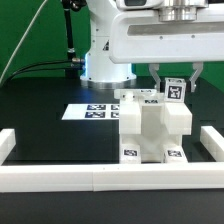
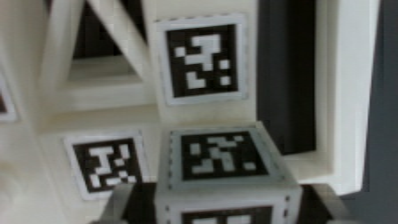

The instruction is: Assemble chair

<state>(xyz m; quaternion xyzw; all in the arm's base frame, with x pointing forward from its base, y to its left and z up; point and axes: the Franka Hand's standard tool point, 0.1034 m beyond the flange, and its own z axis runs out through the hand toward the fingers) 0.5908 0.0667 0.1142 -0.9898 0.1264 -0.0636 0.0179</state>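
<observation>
**Tagged block resting on the chair's corner**
The chair [image 1: 150,130] stands mid-bench [image 1: 40,115]. The small tagged block [image 1: 176,91] rests on its top corner on the exterior view's right, clamped in the claw [image 1: 176,84], so the coming move looks to be letting it go.

A small white cube [image 1: 175,90] with tags on its faces sits upright, gripped in my pincer [image 1: 176,84]. Just beneath it stands the blocky white chair body [image 1: 148,128], tagged too.
</observation>
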